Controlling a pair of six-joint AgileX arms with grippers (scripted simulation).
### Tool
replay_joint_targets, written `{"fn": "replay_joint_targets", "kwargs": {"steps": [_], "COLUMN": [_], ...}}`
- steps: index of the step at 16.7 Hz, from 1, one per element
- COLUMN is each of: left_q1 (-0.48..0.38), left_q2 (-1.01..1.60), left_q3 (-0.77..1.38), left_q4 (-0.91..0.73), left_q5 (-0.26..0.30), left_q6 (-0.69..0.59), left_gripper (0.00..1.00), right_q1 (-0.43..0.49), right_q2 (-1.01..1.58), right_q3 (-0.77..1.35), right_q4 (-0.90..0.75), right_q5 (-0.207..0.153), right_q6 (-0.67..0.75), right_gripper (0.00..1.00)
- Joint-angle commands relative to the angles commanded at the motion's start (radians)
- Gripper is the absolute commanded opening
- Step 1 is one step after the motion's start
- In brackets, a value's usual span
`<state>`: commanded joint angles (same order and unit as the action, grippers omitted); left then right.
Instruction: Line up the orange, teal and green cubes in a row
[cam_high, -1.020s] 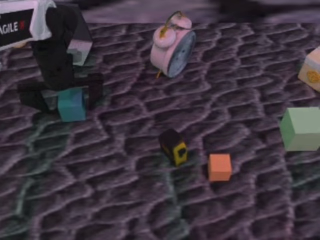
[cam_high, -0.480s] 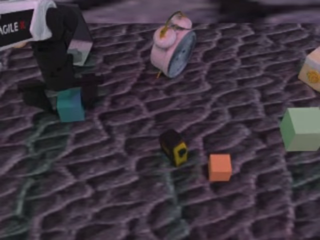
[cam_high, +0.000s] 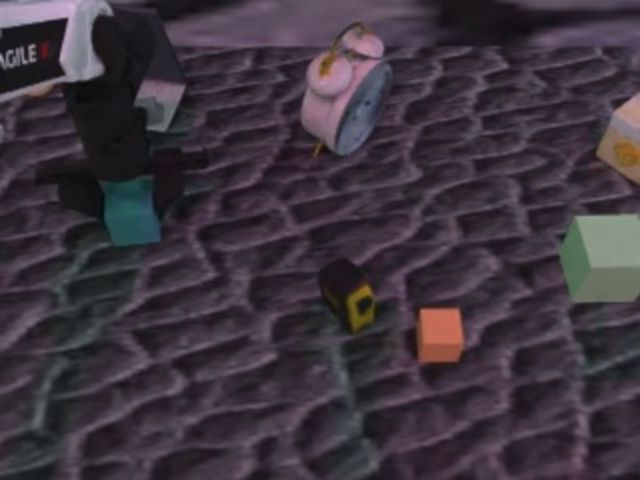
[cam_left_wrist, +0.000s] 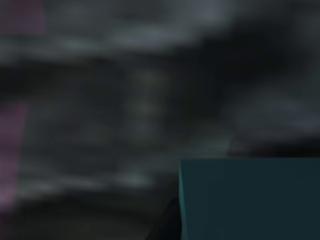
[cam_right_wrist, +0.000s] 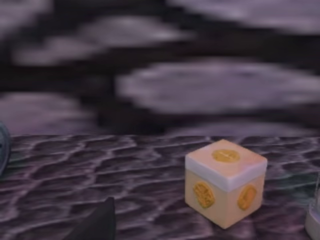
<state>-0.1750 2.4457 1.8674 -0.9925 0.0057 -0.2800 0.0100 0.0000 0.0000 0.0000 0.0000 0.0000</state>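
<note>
I have my left gripper (cam_high: 128, 190) down over the teal cube (cam_high: 131, 213) at the counter's far left, jaws closed on its sides, so I judge the pickup is the step in hand. The orange cube (cam_high: 440, 334) sits right of centre and the green cube (cam_high: 601, 258) at the right edge, well apart. Next I must lift the teal one and carry it toward them; my right arm is out of the top view, its jaws impossible to tell.

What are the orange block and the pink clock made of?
The orange cube looks like plain matte plastic or foam: flat colour, no shine. The pink alarm clock looks like smooth painted metal or plastic with a glassy grey face. Hard to say for certain.
</note>
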Motion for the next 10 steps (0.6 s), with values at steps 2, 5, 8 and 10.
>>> {"fn": "replay_joint_targets", "kwargs": {"steps": [2,5,8,10], "left_q1": [0.000,0.000,0.002,0.005], "left_q2": [0.000,0.000,-0.024,-0.032], "left_q3": [0.000,0.000,0.008,0.041], "left_q4": [0.000,0.000,-0.011,-0.050], "left_q5": [0.000,0.000,-0.006,-0.006], "left_q6": [0.000,0.000,0.005,0.005], "left_gripper": [0.00,0.00,0.00,0.00], "right_q1": [0.000,0.000,0.000,0.000], "right_q2": [0.000,0.000,0.000,0.000], "right_q3": [0.000,0.000,0.000,0.000], "right_q4": [0.000,0.000,0.000,0.000], "right_q5": [0.000,0.000,0.000,0.000], "right_q6": [0.000,0.000,0.000,0.000], "right_gripper": [1.00,1.00,1.00,1.00]}}
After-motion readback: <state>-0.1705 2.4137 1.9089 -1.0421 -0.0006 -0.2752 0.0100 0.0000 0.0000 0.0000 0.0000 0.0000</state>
